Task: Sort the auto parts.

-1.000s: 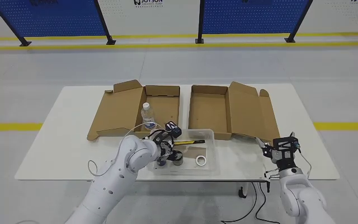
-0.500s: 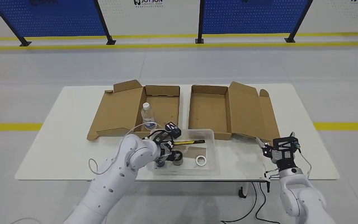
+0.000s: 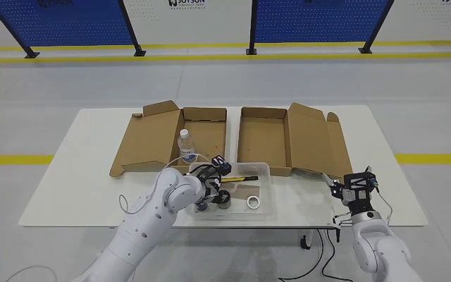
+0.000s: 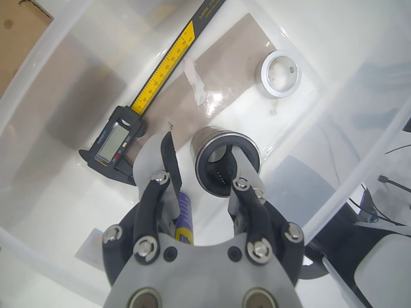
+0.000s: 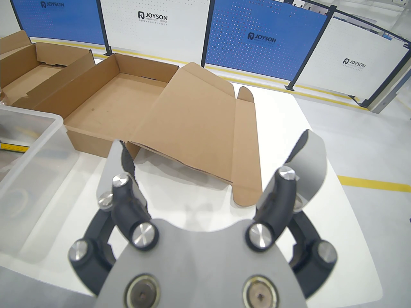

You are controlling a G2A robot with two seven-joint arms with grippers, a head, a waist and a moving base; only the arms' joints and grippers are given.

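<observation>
A white table (image 3: 91, 141) stands on a grey floor (image 3: 225, 84) crossed by yellow lines (image 3: 211, 58), with blue and white panels (image 3: 70, 21) behind. On it lie two open cartons, a left box (image 3: 151, 137) holding one bottle (image 3: 185, 146) and a right box (image 3: 264, 141) (its flap (image 5: 199, 113) lies near the right gripper (image 5: 213, 144), whose fingers are spread wide), with one clear bin (image 3: 262, 169) before them. The bin holds one caliper (image 4: 167, 62), one ring (image 4: 265, 75) and one bearing (image 4: 221, 136). The left gripper (image 4: 203, 149) is spread astride the bearing's wall, with one finger in the bore and a purple-labelled thing (image 4: 184, 213) half hidden beneath.
</observation>
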